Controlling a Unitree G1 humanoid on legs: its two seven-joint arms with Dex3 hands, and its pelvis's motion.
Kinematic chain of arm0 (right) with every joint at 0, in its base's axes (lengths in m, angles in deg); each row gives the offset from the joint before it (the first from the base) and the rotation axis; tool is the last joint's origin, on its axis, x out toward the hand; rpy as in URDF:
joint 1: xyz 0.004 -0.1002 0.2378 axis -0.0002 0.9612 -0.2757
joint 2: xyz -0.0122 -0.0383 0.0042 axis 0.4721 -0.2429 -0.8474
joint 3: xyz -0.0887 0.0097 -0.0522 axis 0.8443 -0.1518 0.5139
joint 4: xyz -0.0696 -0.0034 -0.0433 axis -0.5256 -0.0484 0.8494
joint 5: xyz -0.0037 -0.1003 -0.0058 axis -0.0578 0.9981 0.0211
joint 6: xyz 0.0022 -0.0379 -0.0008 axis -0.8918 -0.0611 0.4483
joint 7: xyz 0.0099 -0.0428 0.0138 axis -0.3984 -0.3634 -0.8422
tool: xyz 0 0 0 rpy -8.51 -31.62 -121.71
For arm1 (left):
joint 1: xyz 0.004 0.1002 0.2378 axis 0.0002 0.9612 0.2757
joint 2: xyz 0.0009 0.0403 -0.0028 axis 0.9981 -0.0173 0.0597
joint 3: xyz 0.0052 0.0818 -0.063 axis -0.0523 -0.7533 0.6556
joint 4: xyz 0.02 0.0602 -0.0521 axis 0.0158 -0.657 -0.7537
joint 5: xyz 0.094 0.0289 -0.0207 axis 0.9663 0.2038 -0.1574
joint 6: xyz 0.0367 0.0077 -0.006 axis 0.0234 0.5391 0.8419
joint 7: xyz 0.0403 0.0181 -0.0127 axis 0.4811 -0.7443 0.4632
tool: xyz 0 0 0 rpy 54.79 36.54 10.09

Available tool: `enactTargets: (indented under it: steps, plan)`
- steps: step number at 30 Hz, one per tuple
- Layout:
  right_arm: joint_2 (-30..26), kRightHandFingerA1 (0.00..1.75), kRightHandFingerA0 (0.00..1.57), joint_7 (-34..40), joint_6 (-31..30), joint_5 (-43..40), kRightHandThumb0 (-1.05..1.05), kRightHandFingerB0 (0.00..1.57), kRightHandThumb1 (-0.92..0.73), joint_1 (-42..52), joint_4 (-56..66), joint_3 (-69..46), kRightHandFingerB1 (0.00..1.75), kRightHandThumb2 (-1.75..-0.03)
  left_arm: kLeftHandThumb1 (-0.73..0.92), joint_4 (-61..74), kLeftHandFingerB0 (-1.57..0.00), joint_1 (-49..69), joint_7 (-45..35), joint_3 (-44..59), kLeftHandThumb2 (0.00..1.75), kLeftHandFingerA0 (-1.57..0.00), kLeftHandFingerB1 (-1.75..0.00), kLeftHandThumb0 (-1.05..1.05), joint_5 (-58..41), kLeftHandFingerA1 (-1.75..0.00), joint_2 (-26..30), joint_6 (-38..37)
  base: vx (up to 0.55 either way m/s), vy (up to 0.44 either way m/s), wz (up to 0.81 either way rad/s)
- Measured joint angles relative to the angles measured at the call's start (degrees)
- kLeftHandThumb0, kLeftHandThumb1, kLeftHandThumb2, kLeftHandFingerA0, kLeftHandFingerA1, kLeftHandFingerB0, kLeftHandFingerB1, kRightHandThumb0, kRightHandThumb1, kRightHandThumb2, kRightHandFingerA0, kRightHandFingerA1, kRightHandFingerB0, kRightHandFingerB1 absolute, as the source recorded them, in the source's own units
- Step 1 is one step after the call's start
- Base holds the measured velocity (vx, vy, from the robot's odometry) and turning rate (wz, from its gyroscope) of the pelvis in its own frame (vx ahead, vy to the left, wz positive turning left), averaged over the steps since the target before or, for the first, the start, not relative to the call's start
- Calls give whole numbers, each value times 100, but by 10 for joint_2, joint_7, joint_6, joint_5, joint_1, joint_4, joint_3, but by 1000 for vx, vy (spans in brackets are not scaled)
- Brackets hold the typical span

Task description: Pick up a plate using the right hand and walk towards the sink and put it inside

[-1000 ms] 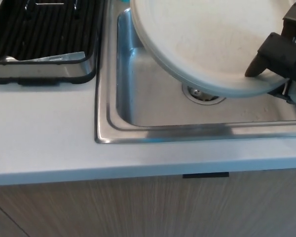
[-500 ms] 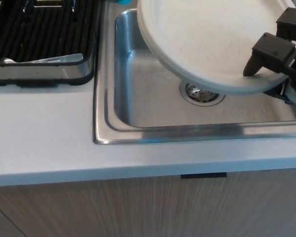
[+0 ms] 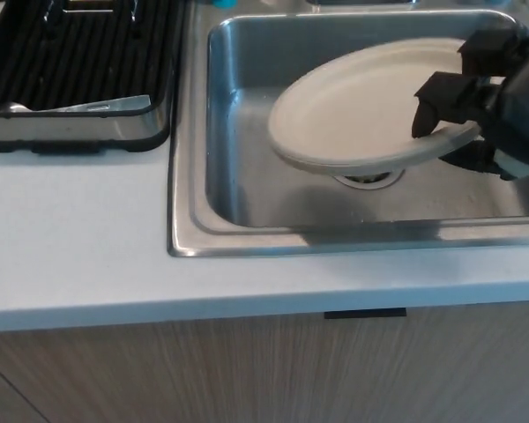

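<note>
Countertop (image 3: 79,264) bare; plate (image 3: 361,115) now lowered into sink (image 3: 247,189), right hand (image 3: 476,97) gripping at 3 o'clock; you release next.

White countertop (image 3: 79,256) runs across the near side, w/ a wood-grain cabinet front (image 3: 247,370) below its edge. Stainless sink (image 3: 187,176) is set into the top, centre to right; its rim sits flush on the surface, drain (image 3: 368,179) partly visible at basin bottom. Far left, just beside the sink rim: black ribbed dish rack (image 3: 79,62) w/ a metal front, resting directly on the counter.
</note>
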State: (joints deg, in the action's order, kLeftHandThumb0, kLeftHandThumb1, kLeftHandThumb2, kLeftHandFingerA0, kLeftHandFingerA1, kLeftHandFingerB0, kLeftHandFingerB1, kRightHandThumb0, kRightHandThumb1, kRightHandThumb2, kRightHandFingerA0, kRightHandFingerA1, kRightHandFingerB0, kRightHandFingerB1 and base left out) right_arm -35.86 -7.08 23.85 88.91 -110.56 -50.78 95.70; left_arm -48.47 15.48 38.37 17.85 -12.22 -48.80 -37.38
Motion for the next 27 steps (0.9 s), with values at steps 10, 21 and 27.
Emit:
enactTargets:
  steps: [10, 21, 27]
  plan:
    - [30, 122, 97, -9, -8, 17, -20, 93, -53, -62, -110, 69, 85, -71, 75, 1, -95, 1, 3, 0, 135, -120, -107, 1, 0, -124, 0, 0, -33, -22, 1]
    - [54, 159, 89, -2, -45, 47, -30, 89, -53, -124, -201, 141, 69, -61, 71, 12, -82, 20, 4, -4, 146, -101, -114, 9, 0, -135, 0, 0, -102, -63, 1]
    - [66, 149, 95, 3, -76, 67, -30, 91, -54, -156, -250, 185, 70, -59, 78, 7, -102, 21, 4, -4, 138, -125, -114, 0, 0, -129, 0, 0, 0, 0, 0]
